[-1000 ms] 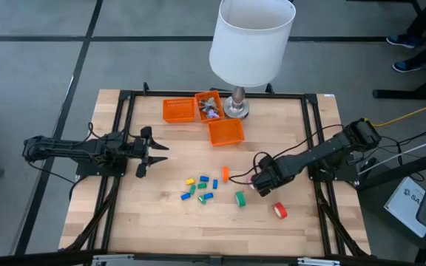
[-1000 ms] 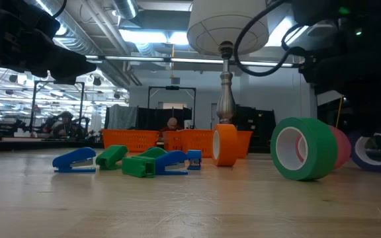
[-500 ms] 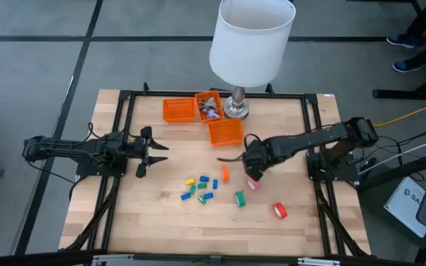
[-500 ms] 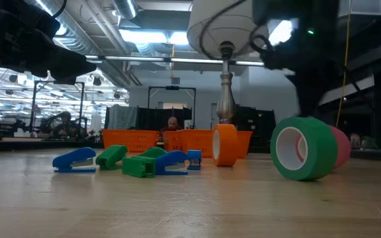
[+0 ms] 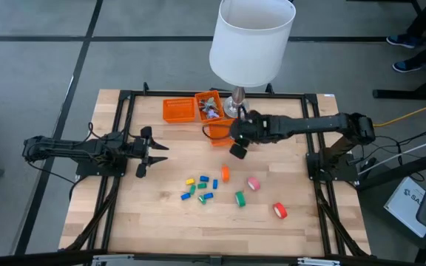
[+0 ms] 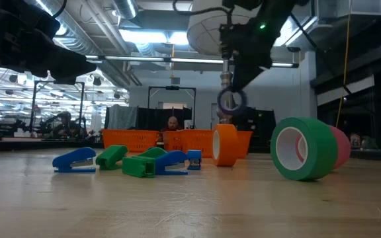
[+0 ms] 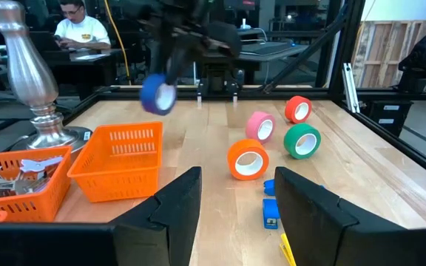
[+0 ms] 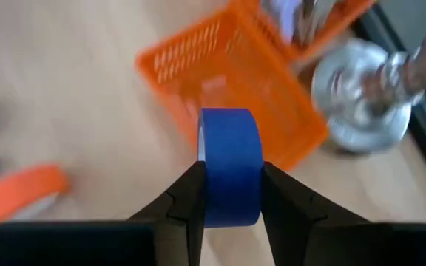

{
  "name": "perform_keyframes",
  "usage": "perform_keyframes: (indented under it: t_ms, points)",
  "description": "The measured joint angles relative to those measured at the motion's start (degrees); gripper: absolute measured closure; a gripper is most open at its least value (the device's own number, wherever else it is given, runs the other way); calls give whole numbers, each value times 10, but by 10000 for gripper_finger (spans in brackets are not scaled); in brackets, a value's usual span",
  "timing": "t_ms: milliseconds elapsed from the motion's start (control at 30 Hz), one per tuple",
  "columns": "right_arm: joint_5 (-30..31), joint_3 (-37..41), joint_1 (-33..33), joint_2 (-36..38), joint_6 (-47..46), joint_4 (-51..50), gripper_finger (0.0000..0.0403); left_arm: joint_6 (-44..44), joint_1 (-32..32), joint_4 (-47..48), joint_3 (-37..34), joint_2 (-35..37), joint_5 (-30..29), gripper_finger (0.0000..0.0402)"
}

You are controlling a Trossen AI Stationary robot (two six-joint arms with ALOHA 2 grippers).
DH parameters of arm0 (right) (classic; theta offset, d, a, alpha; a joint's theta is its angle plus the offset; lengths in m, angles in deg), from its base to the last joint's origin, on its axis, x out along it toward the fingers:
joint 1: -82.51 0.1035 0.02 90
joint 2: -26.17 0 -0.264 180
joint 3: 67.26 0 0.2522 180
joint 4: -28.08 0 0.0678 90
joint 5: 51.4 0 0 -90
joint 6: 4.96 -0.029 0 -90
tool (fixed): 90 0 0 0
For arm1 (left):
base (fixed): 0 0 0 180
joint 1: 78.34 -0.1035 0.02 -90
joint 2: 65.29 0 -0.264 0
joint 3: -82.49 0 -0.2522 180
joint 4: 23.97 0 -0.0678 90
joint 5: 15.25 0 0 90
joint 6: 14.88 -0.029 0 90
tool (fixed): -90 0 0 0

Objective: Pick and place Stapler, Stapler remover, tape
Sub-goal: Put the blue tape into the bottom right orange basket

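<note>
The lamp base [image 5: 236,108] stands just behind the orange baskets [image 5: 225,133], crowding that side. Bare surface [image 5: 161,214] lies open in front of the scattered tape rolls [image 5: 240,198].

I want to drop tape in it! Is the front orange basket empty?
Looks empty. The left wrist view shows nothing through the orange basket's mesh, but its floor is hidden. The blue tape hangs above it, in the right gripper.

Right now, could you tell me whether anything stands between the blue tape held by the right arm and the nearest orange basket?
Nothing visible does. The right gripper holds the blue tape in its jaws, lifted off the table beside the orange basket, whose open top looks empty. The lamp base stands behind the basket, not in the path.
</note>
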State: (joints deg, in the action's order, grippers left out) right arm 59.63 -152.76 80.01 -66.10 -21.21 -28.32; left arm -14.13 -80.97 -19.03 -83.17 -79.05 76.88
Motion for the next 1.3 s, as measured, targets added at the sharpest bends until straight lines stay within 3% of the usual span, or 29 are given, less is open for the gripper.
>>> perform_keyframes:
  t_ms: [300, 433, 700, 967, 1300]
  points:
    - [-15, 1, -65, -51, 141, 60, 295, 0, 0, 0, 0, 0, 0, 233]
    - [-30, 1, -90, -83, 151, 82, 295, 0, 0, 0, 0, 0, 0, 233]
    - [-31, 1, -115, -115, 35, 92, 291, 0, 0, 0, 0, 0, 0, 233]
    - [-33, 1, -118, -115, -4, 86, 290, 0, 0, 0, 0, 0, -1, 233]
    - [-47, 1, -118, -115, -118, 66, 289, 0, 0, 0, 0, 0, -1, 233]
